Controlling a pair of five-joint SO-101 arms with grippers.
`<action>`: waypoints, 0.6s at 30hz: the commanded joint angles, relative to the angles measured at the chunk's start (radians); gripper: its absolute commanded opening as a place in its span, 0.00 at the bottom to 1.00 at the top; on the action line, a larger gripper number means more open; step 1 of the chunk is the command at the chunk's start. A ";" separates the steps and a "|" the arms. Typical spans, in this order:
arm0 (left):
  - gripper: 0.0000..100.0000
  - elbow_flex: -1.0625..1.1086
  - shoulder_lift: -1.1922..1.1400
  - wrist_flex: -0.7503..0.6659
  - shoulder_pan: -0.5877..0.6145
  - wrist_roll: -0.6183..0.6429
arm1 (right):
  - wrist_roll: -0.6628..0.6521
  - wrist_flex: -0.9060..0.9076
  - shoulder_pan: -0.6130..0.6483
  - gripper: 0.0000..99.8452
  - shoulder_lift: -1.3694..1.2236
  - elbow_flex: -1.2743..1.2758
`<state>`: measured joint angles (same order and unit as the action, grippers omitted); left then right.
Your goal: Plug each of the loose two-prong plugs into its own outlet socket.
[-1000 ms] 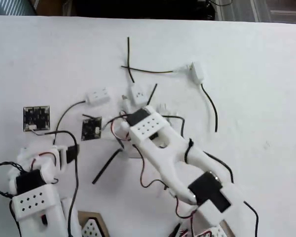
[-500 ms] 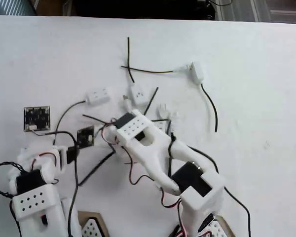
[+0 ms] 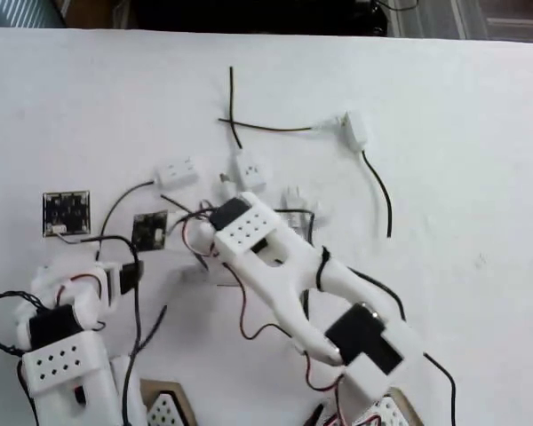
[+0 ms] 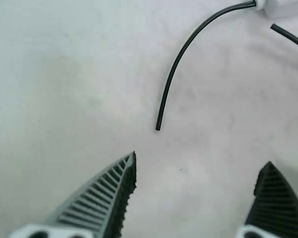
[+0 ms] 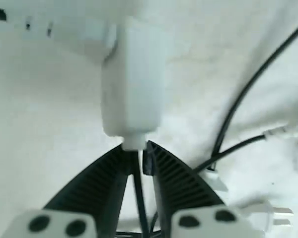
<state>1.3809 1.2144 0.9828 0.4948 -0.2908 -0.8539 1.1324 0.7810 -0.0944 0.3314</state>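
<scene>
- Right arm [image 3: 284,266] swung left across the bench [image 3: 462,177], then eased back a little. The small dark board [image 3: 148,229] on its wrist moved left with it.
- Right pincer [image 5: 137,148] is narrow, clamped on the cord just behind a white plug [image 5: 131,84]. The plug's nose is at a white socket block [image 5: 54,29]; I cannot tell if it is seated.
- Left pincer [image 4: 200,159] is wide and empty over bare bench.
- Judgement: insertion under way, not confirmed. Another plug [image 3: 298,197] lies loose.
</scene>
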 commanded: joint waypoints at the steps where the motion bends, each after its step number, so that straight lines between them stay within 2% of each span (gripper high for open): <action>1: 0.37 -0.005 0.019 -0.014 0.007 -0.003 | 0.020 0.008 -0.041 0.02 0.124 -0.018; 11: 0.37 -0.005 0.019 -0.014 0.007 -0.003 | 0.021 0.008 -0.248 0.02 0.219 -0.014; 15: 0.37 -0.005 0.019 -0.014 0.007 -0.003 | 0.021 0.074 -0.248 0.02 0.209 -0.011; 18: 0.37 -0.005 0.019 -0.014 0.007 -0.003 | 0.021 0.160 -0.176 0.04 0.211 0.006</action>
<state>1.3809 1.2144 0.9828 0.4948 -0.2908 -0.8416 1.2229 0.5554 0.0729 0.3345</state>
